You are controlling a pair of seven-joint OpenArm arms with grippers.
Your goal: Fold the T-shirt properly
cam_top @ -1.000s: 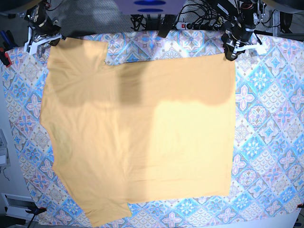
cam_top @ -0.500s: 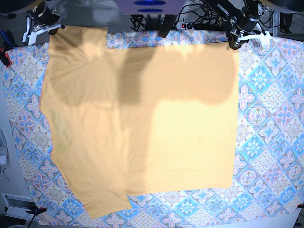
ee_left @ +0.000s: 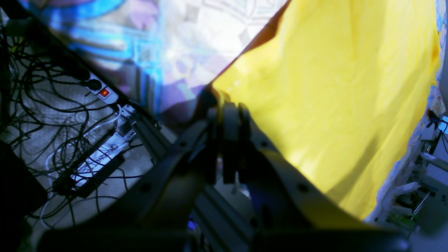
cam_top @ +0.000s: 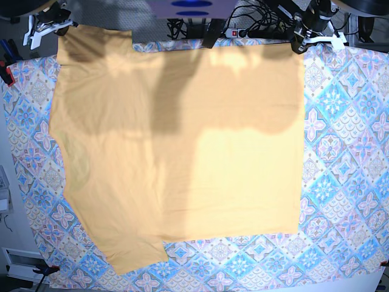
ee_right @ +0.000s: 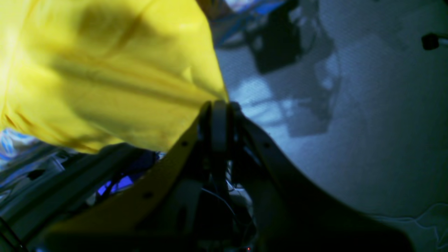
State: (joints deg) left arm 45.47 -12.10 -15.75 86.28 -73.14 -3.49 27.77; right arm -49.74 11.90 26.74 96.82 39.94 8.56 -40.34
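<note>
Base view, left to right: the right gripper (cam_top: 45, 24) has its fingers clenched on the sleeve corner of the pale orange-yellow cotton T-shirt (cam_top: 182, 152), which lies spread across the blue-and-pink patterned tablecloth (cam_top: 346, 182) on the tabletop. At the far edge on the right, the left gripper (cam_top: 313, 36) pinches the hem corner. Holding both far corners taut likely flattens the cloth for folding.

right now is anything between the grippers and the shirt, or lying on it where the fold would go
Nothing visible. The left gripper and the right gripper are each shut on a corner of the T-shirt at the far edge of the tablecloth. The shirt lies spread with nothing on top, only shadows.
</note>
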